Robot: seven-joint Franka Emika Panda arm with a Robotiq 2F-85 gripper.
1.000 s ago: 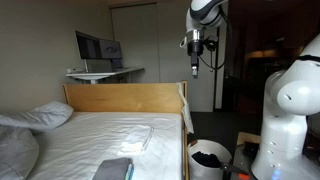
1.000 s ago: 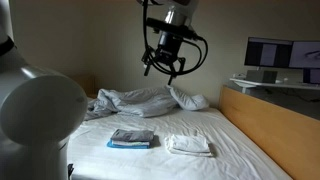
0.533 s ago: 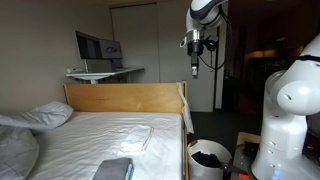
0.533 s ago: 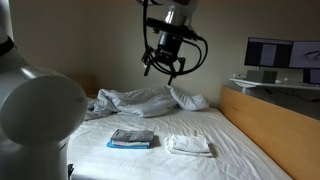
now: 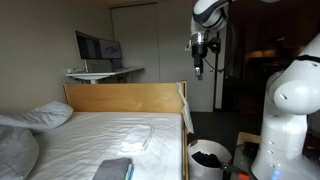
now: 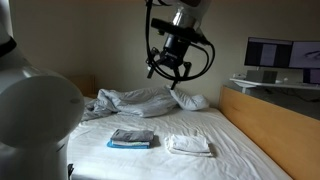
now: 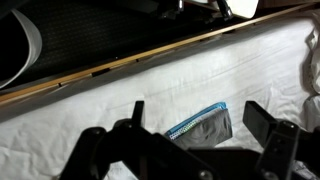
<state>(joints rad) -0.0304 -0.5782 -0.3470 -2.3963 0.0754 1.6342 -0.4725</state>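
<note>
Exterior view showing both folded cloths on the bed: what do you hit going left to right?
In order: white robot body → grey folded cloth → white folded cloth → monitors.

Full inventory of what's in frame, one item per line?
folded cloth: 1, grey with blue edge, on the sheet
folded towel: 1, white, beside the folded cloth
rumpled bedding: 1 heap, grey-white, at one end of the bed
sheet: 1, white, covering the bed
wooden board: 1, light wood, along one bed edge
monitor: 2, dark, on the desk
desk: 1, white, beyond the wooden board
bin: 1, white with dark contents, on the floor by the bed
arm: 1, white, beside the bed
claw: 1, black, open and empty, high over the bed
</note>
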